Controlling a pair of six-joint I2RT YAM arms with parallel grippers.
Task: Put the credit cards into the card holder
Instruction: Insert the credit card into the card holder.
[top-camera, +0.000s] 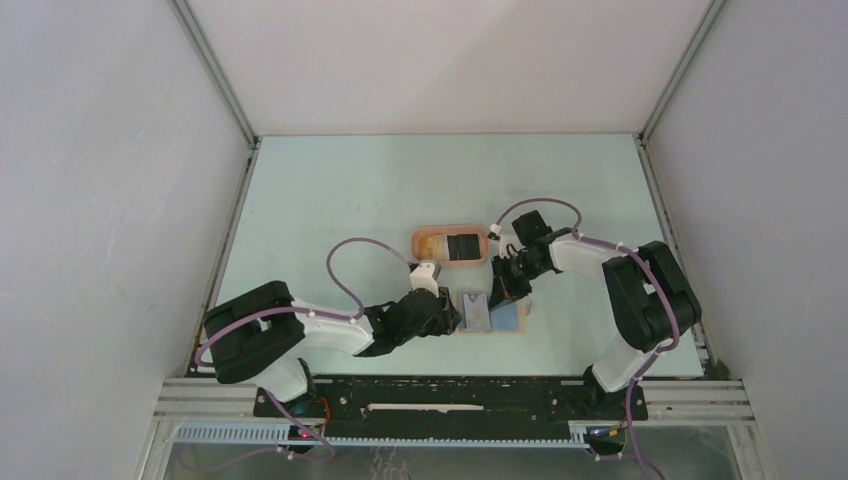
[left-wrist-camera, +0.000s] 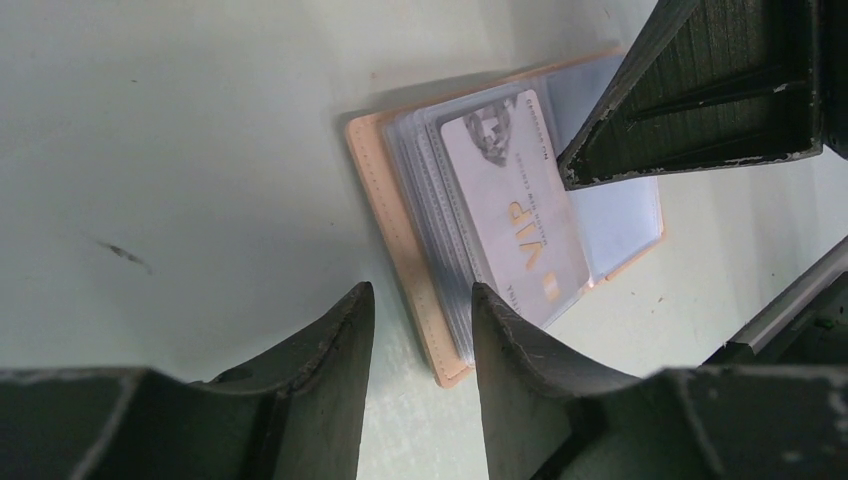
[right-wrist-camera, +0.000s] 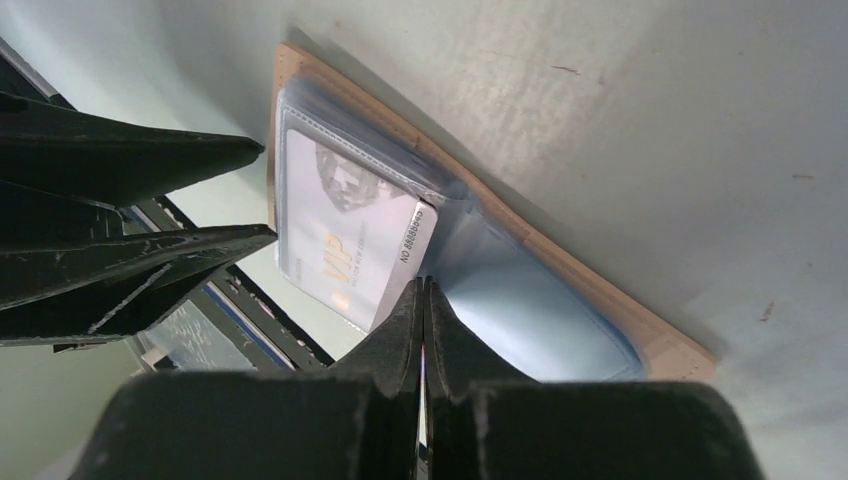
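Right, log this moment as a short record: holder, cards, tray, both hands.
card holder: lying open on the table, clear sleeves facing up
VIP card: pale, on the sleeves; cannot tell if fully slotted
tray: pink, beyond the holder, with more cards inside
left hand: open, at the holder's edge
right hand: shut, tips at the VIP card's edge

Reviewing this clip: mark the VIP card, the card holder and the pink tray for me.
VIP card (left-wrist-camera: 515, 215), left wrist view, middle of its pale face.
card holder (left-wrist-camera: 403, 240), left wrist view, tan outer edge beside the clear sleeves.
pink tray (top-camera: 450, 229), top external view, its far rim.
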